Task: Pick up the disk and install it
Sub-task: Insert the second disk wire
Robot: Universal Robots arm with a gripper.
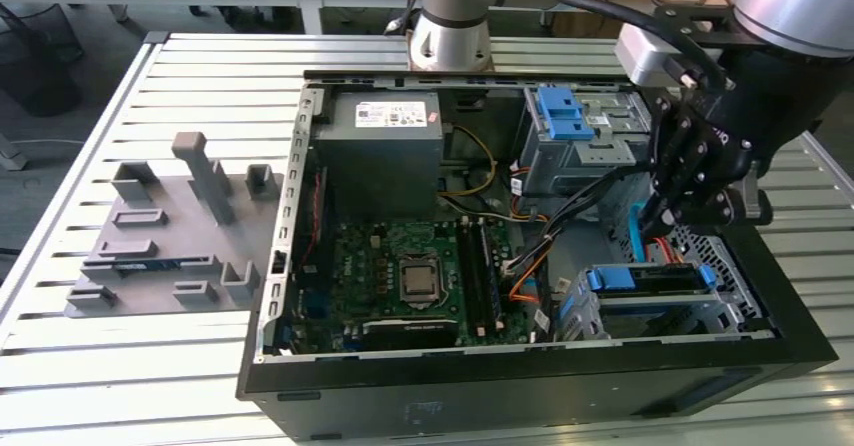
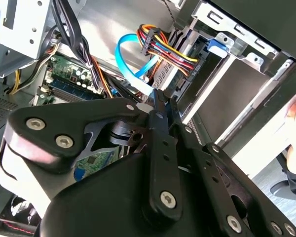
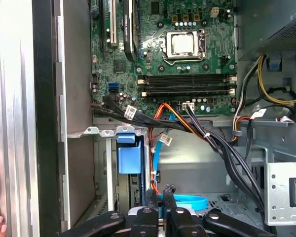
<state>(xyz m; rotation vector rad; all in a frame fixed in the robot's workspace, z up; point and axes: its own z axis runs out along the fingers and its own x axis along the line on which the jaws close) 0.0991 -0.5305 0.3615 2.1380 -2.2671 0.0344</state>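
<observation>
We see our arm as a silver-grey cylindrical column at the top centre of the exterior view, with a rounded silver joint housing at the upper right. Black cables run across from it. Our gripper is matt black, built of flat linkage bars pinned with bright round screws. In the second wrist view those bars carry silver screw heads.

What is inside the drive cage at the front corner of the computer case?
Inside the drive cage sits the disk, its blue carrier front visible. Its label and rear connectors are hidden by the cage walls.
</observation>
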